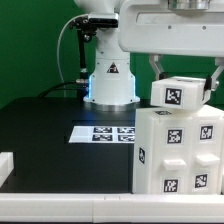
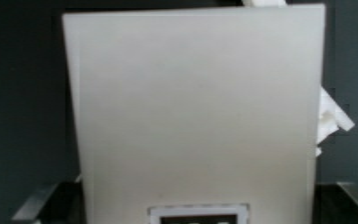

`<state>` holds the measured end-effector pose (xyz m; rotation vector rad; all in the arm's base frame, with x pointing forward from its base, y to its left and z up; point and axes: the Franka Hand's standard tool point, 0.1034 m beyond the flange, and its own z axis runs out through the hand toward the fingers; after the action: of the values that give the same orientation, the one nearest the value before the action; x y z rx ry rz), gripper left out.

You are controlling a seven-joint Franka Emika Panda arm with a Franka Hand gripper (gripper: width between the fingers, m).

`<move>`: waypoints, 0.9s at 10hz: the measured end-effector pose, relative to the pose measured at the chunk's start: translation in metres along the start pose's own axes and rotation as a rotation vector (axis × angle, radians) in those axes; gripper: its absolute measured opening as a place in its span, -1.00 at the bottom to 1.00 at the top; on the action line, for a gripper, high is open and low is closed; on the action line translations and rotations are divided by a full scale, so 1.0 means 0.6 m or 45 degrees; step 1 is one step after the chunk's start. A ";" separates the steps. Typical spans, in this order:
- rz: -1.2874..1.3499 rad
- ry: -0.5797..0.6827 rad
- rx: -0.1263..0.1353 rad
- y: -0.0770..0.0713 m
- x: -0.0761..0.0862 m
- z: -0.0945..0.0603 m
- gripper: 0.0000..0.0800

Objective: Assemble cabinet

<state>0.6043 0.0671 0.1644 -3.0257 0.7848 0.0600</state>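
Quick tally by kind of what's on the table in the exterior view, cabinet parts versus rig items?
Cabinet box: 1
Small tagged white piece at the hand, on top of the box: 1
White part at the table's near corner, exterior view's left: 1
Marker board: 1
Robot base: 1
Total: 5

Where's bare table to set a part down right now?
Free: the black table between the marker board, the robot base and the white piece at the exterior view's left edge. Crowded: the exterior view's right, where the cabinet box stands with the end effector gripping a panel on top.
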 end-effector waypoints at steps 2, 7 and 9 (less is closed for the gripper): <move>0.007 0.037 0.022 -0.001 0.007 0.007 0.38; 0.048 0.055 0.047 -0.004 0.009 0.006 0.38; 0.290 0.036 0.066 -0.002 0.010 0.007 0.38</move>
<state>0.6100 0.0652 0.1598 -2.8812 1.1116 -0.0003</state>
